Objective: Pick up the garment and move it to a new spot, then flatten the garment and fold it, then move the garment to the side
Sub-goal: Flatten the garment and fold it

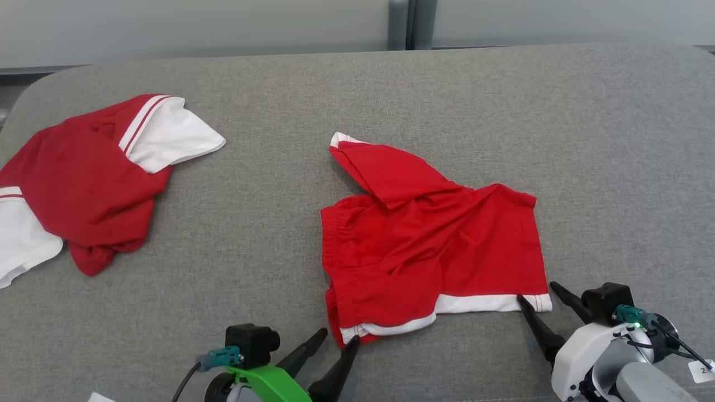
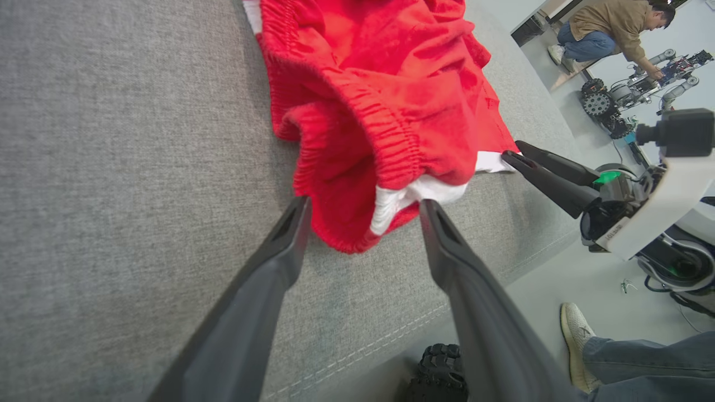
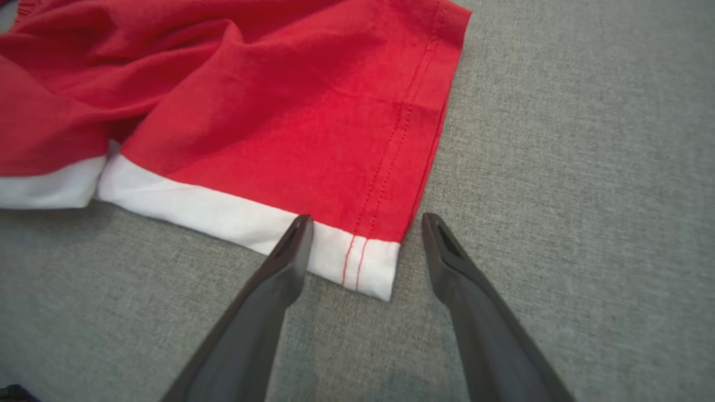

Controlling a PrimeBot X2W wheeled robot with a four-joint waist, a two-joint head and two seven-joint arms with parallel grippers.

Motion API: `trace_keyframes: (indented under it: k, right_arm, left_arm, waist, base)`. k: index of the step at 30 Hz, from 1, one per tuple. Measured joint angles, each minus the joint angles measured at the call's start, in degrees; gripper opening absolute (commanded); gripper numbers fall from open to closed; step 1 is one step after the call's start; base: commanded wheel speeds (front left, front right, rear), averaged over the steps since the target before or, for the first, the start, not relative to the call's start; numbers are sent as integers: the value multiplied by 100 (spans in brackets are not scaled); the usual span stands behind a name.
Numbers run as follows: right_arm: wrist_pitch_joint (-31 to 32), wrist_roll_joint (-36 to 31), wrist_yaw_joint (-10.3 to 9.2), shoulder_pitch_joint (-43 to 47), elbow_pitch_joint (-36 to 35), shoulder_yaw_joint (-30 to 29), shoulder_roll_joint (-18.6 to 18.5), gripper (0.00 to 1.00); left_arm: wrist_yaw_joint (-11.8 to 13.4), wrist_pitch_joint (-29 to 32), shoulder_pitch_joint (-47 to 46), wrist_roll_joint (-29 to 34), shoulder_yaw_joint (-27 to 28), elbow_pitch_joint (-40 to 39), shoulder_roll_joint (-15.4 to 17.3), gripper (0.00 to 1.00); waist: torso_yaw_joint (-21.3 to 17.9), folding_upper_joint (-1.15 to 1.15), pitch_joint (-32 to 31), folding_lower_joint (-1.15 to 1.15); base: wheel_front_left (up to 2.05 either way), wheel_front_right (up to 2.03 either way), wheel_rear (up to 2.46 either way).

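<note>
The garment (image 1: 435, 245), red shorts with a white hem band, lies crumpled near the middle of the grey table, one leg flipped up toward the back. My left gripper (image 1: 339, 336) is open at its near left corner. In the left wrist view the elastic waistband corner of the garment (image 2: 380, 67) sits between the spread fingers of the left gripper (image 2: 364, 202). My right gripper (image 1: 536, 292) is open at the near right corner. In the right wrist view the white hem corner of the garment (image 3: 279, 100) lies between the fingers of the right gripper (image 3: 366, 218). Neither gripper holds anything.
A second red and white garment (image 1: 84, 178) lies bunched at the table's left side. The grey padded table (image 1: 391, 95) stretches wide behind and to the right. Past the table's near edge (image 2: 391, 335) a person's shoe (image 2: 578, 340) stands on the floor; another person (image 2: 614, 28) crouches far off.
</note>
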Motion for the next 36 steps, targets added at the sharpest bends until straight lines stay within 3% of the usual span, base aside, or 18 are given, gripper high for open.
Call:
trace_keyframes:
  k: [19,24,31,36]
  right_arm:
    - [-190,0,88,-291,478,48,157,100]
    - [-269,0,103,-301,569,102,185,100]
    - [-322,-2,152,-302,621,164,208,100]
    - [-354,-2,157,-302,668,205,237,100]
  left_arm:
    - [-59,119,-179,-143,-152,33,-42,100]
    - [-59,119,-191,-149,-178,119,-80,84]
    - [-60,109,-193,-203,-186,160,-91,89]
    - [-60,67,-197,-250,-186,183,-91,86]
  waist:
    - [-49,0,90,0]
    - [-73,0,89,0]
    - [-108,0,81,0]
    - [-132,0,67,0]
  base:
    - [0,0,0]
    - [0,0,0]
    - [0,0,0]
    - [0,0,0]
